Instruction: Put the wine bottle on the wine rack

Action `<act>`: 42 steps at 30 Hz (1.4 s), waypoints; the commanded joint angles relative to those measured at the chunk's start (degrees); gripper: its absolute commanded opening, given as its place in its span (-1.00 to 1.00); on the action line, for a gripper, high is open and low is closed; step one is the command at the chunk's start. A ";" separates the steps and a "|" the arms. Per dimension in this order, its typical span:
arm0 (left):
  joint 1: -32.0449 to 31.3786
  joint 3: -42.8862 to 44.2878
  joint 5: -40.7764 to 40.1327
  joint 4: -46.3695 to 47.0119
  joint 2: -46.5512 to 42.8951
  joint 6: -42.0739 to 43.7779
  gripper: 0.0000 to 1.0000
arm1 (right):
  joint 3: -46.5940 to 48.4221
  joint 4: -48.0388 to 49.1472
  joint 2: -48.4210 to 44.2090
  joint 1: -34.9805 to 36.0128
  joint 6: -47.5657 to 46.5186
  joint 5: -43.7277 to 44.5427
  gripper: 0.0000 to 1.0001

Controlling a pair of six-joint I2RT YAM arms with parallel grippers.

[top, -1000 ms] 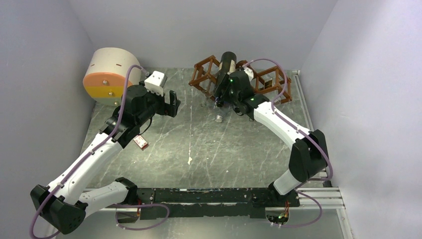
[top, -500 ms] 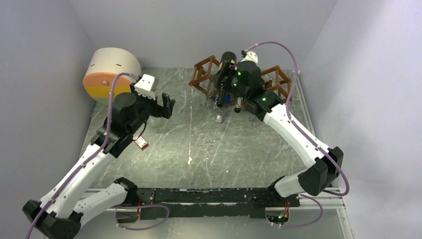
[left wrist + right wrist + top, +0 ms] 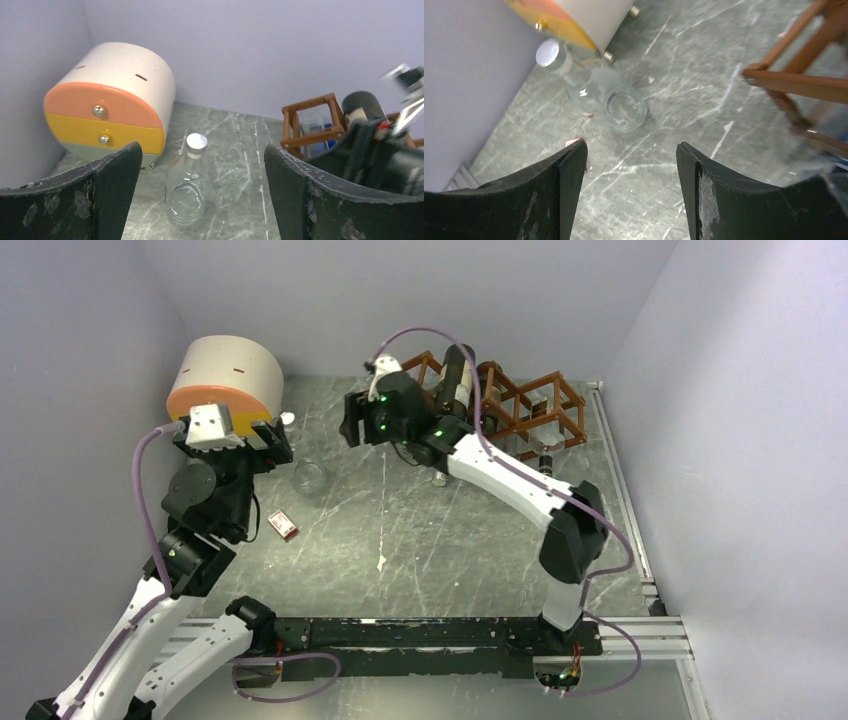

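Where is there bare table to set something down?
The near middle, between the red card and the right arm, is mostly bare. Crowded at the back: drawer box, clear bottle, right gripper, wine rack.

Lab enclosure: blank walls (image 3: 420, 290) around marbled table (image 3: 420, 540).

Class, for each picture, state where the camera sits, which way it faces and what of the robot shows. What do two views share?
Top external: above and behind, looking down on the grey-green marbled table; left arm, right arm show.
Left wrist: low, facing the clear glass bottle with a silver cap; left fingers frame it.
Right wrist: tilted down beside the reddish-brown wooden lattice rack; right fingers show.
Both wrists see that bottle.
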 commanded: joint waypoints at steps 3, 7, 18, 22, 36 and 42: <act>0.37 -0.39 -7.99 2.91 -2.39 -0.78 0.90 | 6.69 7.74 8.60 4.90 -8.44 -3.47 0.46; 0.42 -0.43 -9.49 2.57 -1.99 -0.82 0.90 | 12.27 9.47 14.45 7.22 -12.27 -3.27 0.51; 0.51 0.61 -16.80 0.77 -1.09 -4.22 0.90 | 26.78 11.03 28.89 9.01 -14.15 2.52 0.55; 0.51 -0.34 -19.30 1.98 -2.57 -4.55 0.90 | 27.65 17.00 31.36 9.12 -14.09 3.46 0.45; 0.62 -1.70 -18.10 3.80 -3.30 -4.10 0.90 | 22.17 24.64 31.11 10.38 -20.35 10.47 -0.65; 0.58 -1.16 -16.15 2.52 -2.15 -4.33 0.90 | 3.67 32.85 21.09 10.77 -21.56 14.10 -0.91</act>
